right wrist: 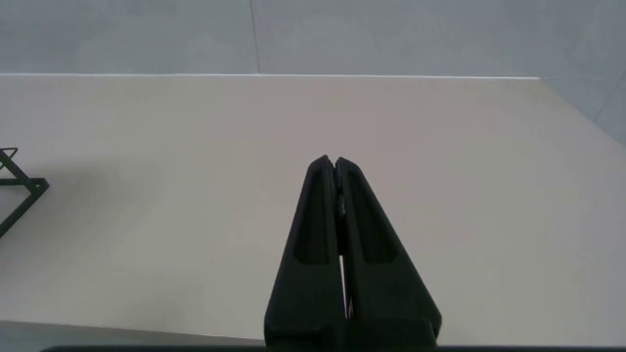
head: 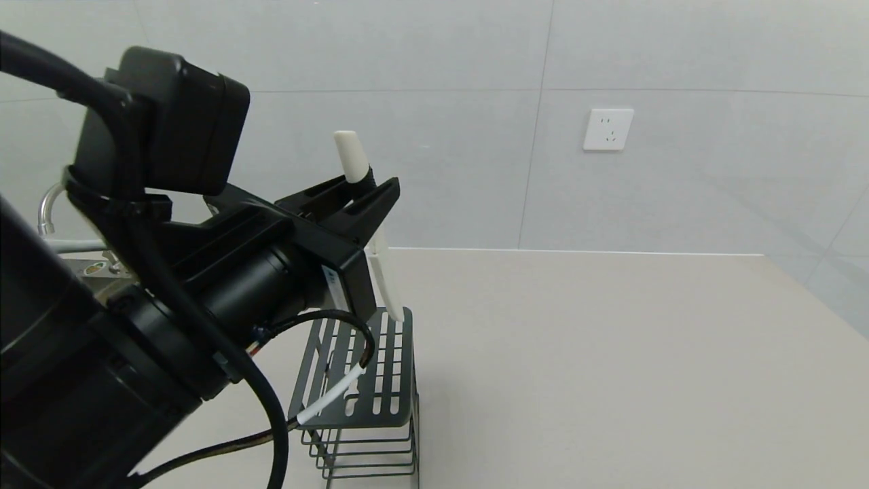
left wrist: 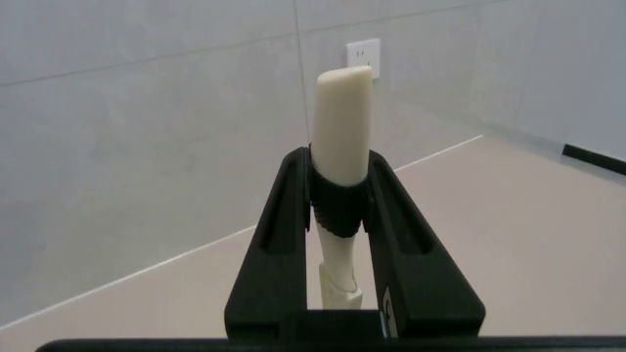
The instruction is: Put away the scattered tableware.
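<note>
The left pincer (head: pixel 366 189) is clamped on a white utensil (head: pixel 351 155), held near upright. Its lower end is at the far edge of the dark rack (head: pixel 383 387) on the table (head: pixel 611 353); contact is unclear. I'd line that end over a slot, lower it straight, and release only once it is seated. The right pincer (right wrist: pixel 335 176) is closed, empty, above the table.
</note>
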{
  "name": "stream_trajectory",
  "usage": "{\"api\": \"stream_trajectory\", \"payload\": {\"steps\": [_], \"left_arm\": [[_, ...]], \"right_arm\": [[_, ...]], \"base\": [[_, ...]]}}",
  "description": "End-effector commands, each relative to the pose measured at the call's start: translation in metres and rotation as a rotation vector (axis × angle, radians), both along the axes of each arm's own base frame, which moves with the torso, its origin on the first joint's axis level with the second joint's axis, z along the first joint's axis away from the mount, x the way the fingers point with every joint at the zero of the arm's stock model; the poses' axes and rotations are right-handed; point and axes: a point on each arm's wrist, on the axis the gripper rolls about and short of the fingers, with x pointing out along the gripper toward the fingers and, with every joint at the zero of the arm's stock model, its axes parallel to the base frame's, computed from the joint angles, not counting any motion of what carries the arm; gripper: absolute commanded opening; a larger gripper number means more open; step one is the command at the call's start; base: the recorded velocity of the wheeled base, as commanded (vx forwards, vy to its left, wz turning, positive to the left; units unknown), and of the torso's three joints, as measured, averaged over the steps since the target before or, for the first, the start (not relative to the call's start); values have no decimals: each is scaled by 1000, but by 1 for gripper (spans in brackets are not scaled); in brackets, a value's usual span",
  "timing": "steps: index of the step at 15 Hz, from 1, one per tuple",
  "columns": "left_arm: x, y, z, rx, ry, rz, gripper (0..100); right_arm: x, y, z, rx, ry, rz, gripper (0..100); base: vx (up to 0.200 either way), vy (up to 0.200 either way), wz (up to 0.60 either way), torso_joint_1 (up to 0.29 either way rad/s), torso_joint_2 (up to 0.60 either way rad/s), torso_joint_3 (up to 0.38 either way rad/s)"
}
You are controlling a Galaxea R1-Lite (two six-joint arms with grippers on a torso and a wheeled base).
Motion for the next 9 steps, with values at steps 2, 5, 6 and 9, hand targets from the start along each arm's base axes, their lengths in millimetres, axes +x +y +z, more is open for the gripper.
{"api": "stream_trajectory", "payload": {"steps": [2, 5, 6, 9], "left_arm": [[-1, -2, -3, 8, 19, -8, 0], [-2, -3, -9, 19, 38, -17, 0], [-2, -2, -15, 36, 50, -14, 0], [4, -3, -23, 61, 69, 6, 0]], "right_arm": [[0, 0, 0, 0, 1, 0, 0], [0, 0, 0, 0, 1, 0, 0], [0, 0, 0, 0, 1, 0, 0], [0, 0, 0, 0, 1, 0, 0]], "base": [[0, 0, 0, 0, 0, 0], [0, 0, 0, 0, 0, 0], [0, 0, 0, 0, 0, 0], [0, 0, 0, 0, 0, 0]]}}
